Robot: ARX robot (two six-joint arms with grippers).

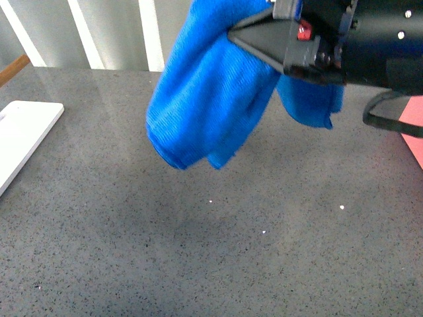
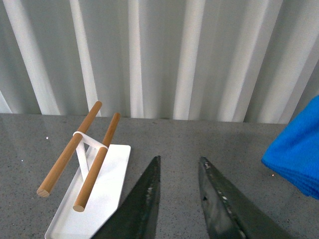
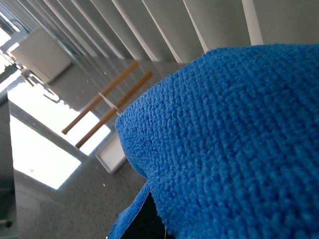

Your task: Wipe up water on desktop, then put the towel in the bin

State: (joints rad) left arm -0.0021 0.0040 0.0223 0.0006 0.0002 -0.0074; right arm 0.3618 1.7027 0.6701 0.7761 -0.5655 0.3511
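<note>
The bright blue towel (image 1: 205, 99) hangs bunched in the air above the grey speckled desktop (image 1: 198, 251), at the upper middle of the front view. My right gripper (image 1: 254, 41) is shut on the towel, its black body entering from the upper right. The towel fills most of the right wrist view (image 3: 229, 144) and hides the fingers there. An edge of it shows in the left wrist view (image 2: 296, 149). My left gripper (image 2: 179, 167) is open and empty, low over the desktop (image 2: 199, 139). A few tiny bright specks (image 1: 342, 207) dot the desktop. The bin is partly in view.
A flat white tray (image 1: 20, 132) lies at the left edge; in the left wrist view it (image 2: 107, 199) carries a rack with two wooden rods (image 2: 70, 149). The pink bin (image 1: 413, 125) sits at the right edge. White slatted panels (image 2: 189, 55) stand behind the desktop.
</note>
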